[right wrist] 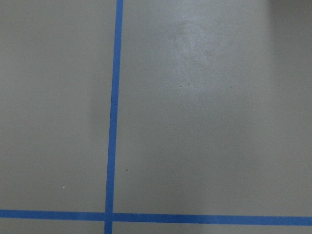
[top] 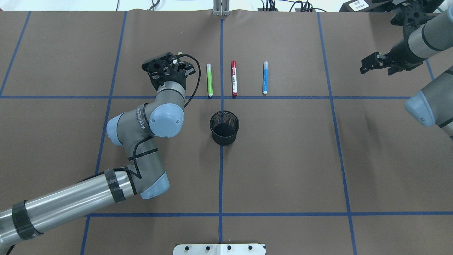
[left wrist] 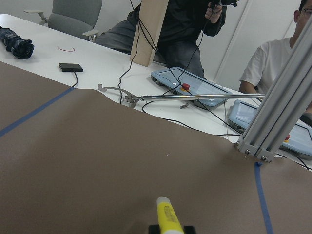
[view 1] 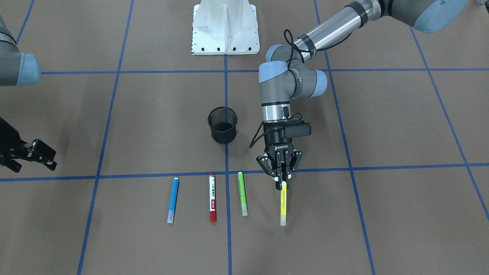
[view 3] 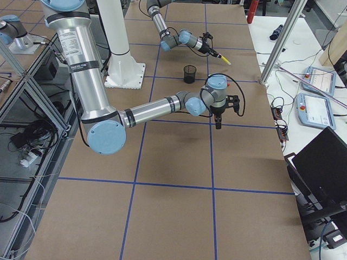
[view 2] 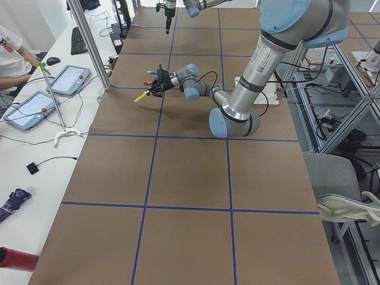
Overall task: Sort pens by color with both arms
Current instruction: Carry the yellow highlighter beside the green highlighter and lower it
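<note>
At the left arm's tip, the left gripper (view 1: 283,184) is clamped on one end of the yellow pen (view 1: 283,204), which juts out past the fingers. Alongside lie the green pen (view 1: 242,193), red-ended white pen (view 1: 212,198) and blue pen (view 1: 173,200), parallel and apart. The black mesh cup (view 1: 222,125) stands near them. The right gripper (view 1: 38,154), well apart, hangs spread and empty.
</note>
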You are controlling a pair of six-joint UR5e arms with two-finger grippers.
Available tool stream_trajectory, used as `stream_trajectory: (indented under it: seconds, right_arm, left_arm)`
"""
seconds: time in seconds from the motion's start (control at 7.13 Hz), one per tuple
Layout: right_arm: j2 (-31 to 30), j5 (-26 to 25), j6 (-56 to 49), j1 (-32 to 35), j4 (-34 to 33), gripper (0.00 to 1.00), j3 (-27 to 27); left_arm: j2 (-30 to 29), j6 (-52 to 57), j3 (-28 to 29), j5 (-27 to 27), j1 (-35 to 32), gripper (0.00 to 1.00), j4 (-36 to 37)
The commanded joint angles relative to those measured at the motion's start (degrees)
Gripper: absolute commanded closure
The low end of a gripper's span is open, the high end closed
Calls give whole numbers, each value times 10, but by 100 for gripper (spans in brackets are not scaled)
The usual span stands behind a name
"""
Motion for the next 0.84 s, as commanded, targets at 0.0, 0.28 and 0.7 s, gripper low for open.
stream_trajectory:
  seconds: [0.0, 0.28, 0.7]
  right_arm:
    - [0, 0, 0, 0, 0, 0, -1]
    - [1, 0, 0, 0, 0, 0, -2]
    - [4, 0, 0, 0, 0, 0, 0]
  left_arm:
    - [0, 1, 0, -4, 1, 38, 0]
    - [0, 3, -3, -5, 1, 4, 0]
    - [6, 71, -77, -67, -7, 2, 7]
